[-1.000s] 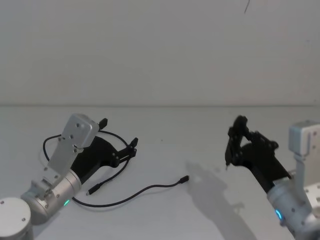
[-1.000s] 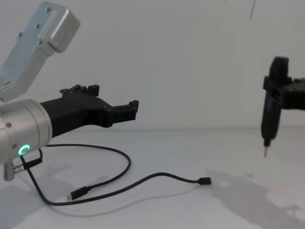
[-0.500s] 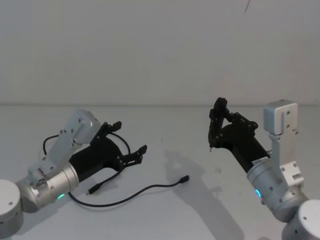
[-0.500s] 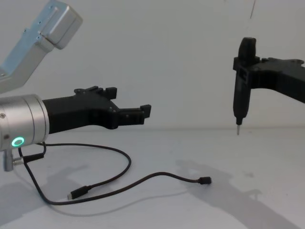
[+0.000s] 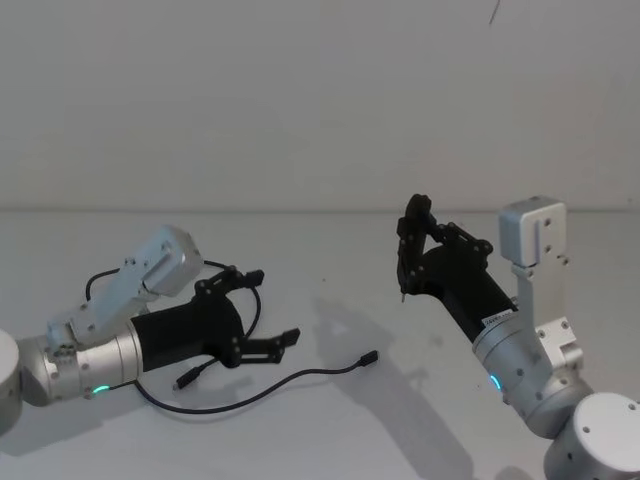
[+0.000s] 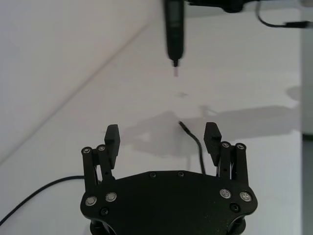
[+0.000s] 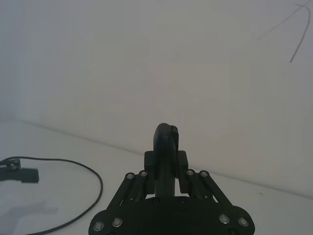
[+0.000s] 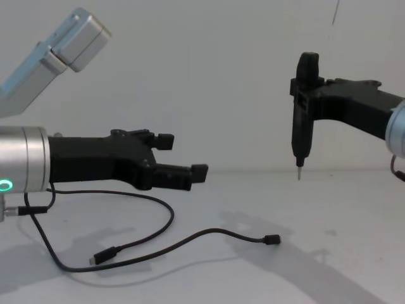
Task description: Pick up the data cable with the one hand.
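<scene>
The left claw (image 5: 268,310), spread wide, has dropped and reached forward. It now hovers just above the data cable (image 5: 305,375), which lies loose on the bench (image 5: 320,250), so the closing descent likely remains. The right claw (image 8: 299,158), pressed together, has drifted nearer the cable.

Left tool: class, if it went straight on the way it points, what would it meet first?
Probably the data cable, near its free plug end, which lies on the table directly ahead of the open left tool. Height is unclear, so it might pass just above the cable.
</scene>
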